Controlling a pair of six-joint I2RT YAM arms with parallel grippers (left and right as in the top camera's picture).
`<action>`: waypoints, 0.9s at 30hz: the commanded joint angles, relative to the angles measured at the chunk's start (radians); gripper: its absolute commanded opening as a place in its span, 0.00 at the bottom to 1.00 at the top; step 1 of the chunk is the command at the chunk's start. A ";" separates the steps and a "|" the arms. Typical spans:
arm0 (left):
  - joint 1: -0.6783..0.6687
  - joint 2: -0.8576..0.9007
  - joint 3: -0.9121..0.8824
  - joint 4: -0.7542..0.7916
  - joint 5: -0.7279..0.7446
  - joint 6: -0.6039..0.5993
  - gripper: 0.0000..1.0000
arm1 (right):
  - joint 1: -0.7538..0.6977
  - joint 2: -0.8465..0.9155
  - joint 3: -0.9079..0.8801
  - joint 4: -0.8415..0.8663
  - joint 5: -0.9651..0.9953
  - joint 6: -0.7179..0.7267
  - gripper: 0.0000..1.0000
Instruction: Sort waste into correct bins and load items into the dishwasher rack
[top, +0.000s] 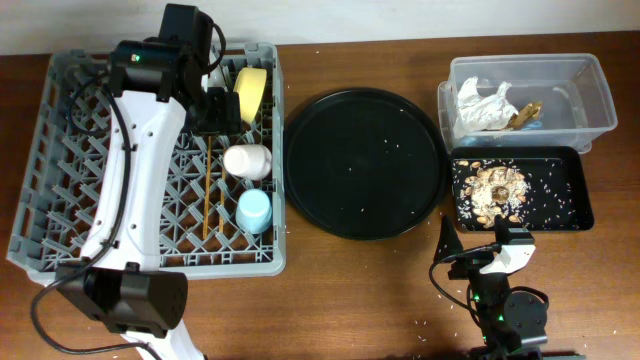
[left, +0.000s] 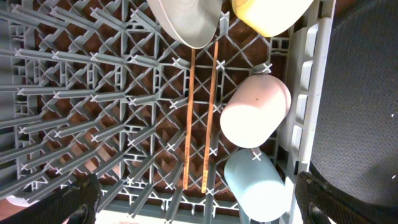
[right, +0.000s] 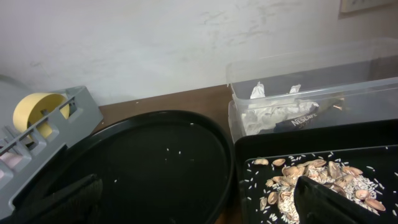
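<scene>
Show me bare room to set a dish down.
Free: the round black tray, only specks on it, between rack and clear tub; the rack's grid left of the chopsticks. Crowded: the rack's right side, with yellow bowl, plate, pink cup, blue cup.

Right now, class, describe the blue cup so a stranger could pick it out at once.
On the left of the table, find the large grey rack. Near its right wall, beside two chopsticks, lie two cups. Yours is the pale blue cup, not the pink cup.
</scene>
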 joint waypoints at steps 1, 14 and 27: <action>-0.001 -0.051 0.010 0.001 -0.016 -0.003 0.99 | 0.000 -0.011 -0.008 -0.004 -0.002 0.004 0.98; 0.002 -0.552 -0.344 0.553 -0.010 -0.090 0.99 | 0.000 -0.011 -0.008 -0.004 -0.002 0.004 0.99; 0.133 -1.338 -1.447 1.300 0.193 0.185 0.99 | 0.000 -0.010 -0.008 -0.004 -0.002 0.004 0.99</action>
